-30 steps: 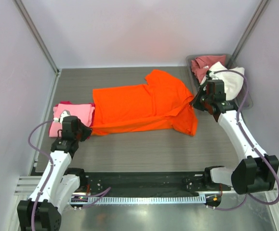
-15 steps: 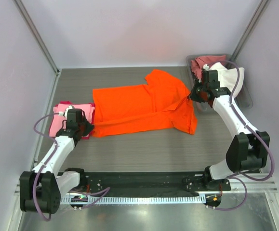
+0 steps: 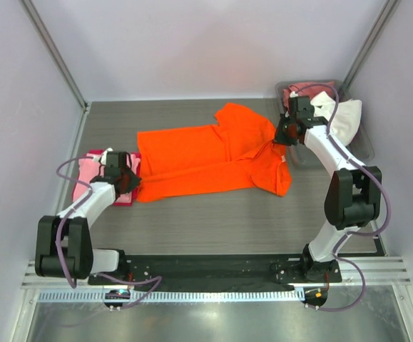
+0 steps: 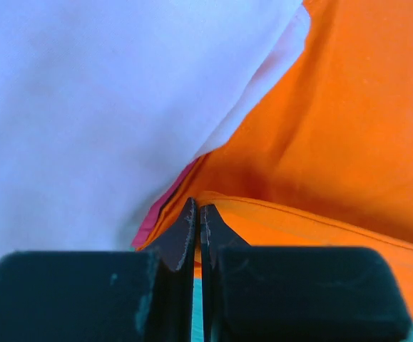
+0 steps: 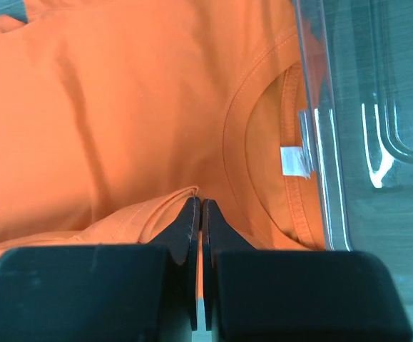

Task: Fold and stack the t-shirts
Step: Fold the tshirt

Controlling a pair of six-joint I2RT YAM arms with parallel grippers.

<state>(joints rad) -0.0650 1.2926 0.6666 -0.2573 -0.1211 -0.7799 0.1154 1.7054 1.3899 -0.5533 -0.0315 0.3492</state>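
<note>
Now farther back than before, left pincer [image 3: 131, 182] and right pincer [image 3: 279, 138] both clamped on the outspread orange t-shirt [image 3: 199, 160].

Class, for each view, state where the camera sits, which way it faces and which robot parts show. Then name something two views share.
Top external: above and behind the arms, looking down on the table; both arms show, left claw and right claw at opposite ends of the orange t-shirt.
Left wrist: on the left arm, looking along its shut claw at the shirt's hem.
Right wrist: on the right arm, looking past its shut claw at the shirt's collar, beside the clear bin.
Shared: all three show the orange t-shirt.
</note>
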